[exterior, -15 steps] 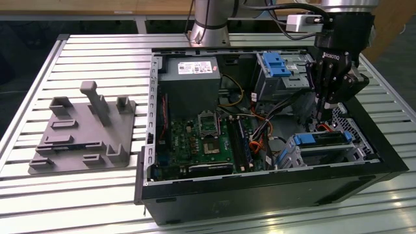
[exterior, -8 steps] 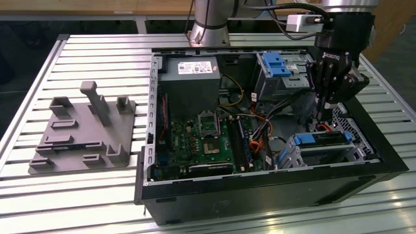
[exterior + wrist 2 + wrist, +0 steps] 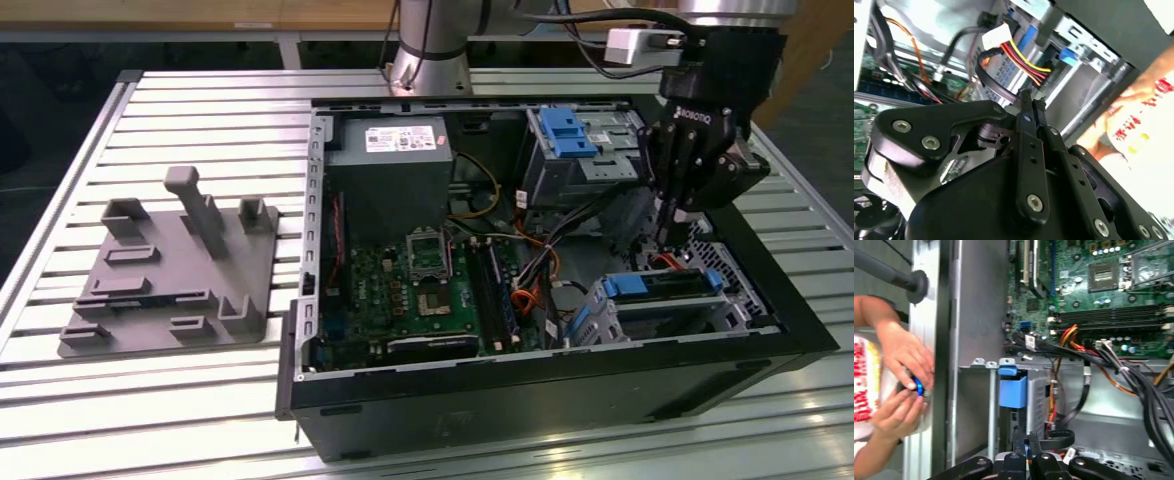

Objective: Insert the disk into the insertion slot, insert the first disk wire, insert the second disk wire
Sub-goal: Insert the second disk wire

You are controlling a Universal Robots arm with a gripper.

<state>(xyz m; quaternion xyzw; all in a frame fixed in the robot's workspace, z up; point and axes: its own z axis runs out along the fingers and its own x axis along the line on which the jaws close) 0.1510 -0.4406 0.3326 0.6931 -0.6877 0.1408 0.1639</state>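
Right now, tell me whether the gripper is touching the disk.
No. In the exterior view the gripper reaches down just above the disk in the insertion slot; a gap shows between them.

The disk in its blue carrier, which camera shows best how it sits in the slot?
The exterior view: the disk lies inside the insertion slot, with the gripper just above. The first wrist view shows its blue carrier end; the second wrist view catches an edge behind cables.

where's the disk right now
In the exterior view, the disk sits in the slot at the case's right, near corner, directly below the gripper.
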